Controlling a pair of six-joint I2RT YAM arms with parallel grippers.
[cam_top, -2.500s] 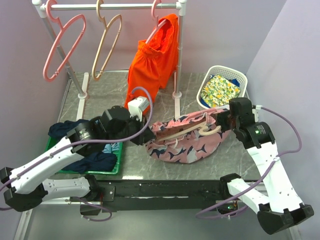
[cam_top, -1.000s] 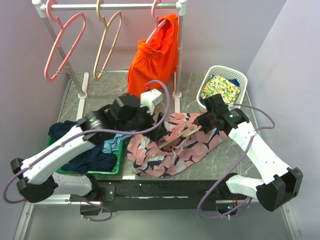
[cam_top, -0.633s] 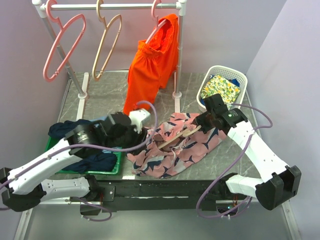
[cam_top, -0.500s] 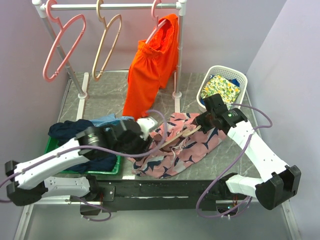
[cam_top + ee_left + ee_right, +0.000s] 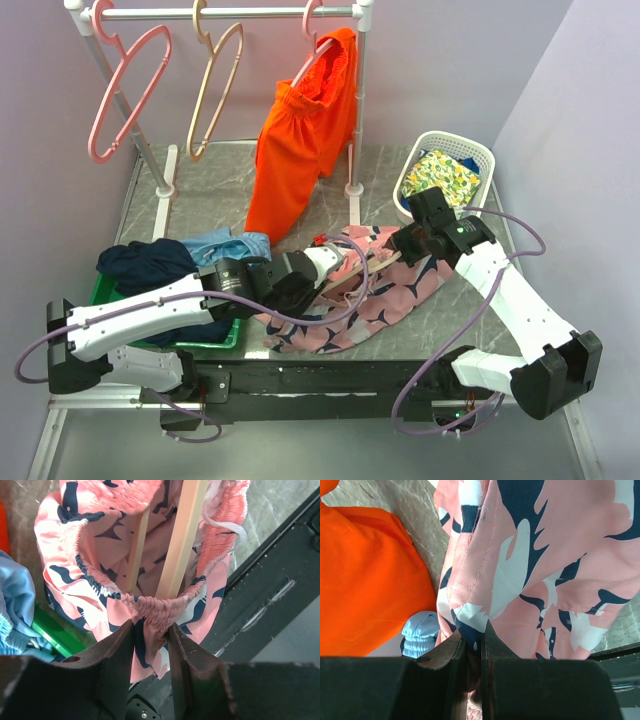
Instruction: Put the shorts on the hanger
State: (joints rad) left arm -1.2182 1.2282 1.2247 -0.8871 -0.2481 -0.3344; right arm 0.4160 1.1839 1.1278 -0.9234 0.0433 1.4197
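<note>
Top external: grey stone table (image 5: 215, 185), lilac walls (image 5: 450, 60); left tool (image 5: 150, 626) and right tool (image 5: 474, 634) pinch the shorts (image 5: 400, 287).

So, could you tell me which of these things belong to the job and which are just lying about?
Job: shorts, hanger, left gripper, right gripper.
Lying about: orange shorts, pink hanger, tan rail hanger, basket, floral cloth, green tray.

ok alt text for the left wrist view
The left arm's two dark fingers pinch the gathered waistband of soft pink fabric shorts printed with navy and white leaves. Two bars of a slim beige plastic hanger run inside the waist opening.
</note>
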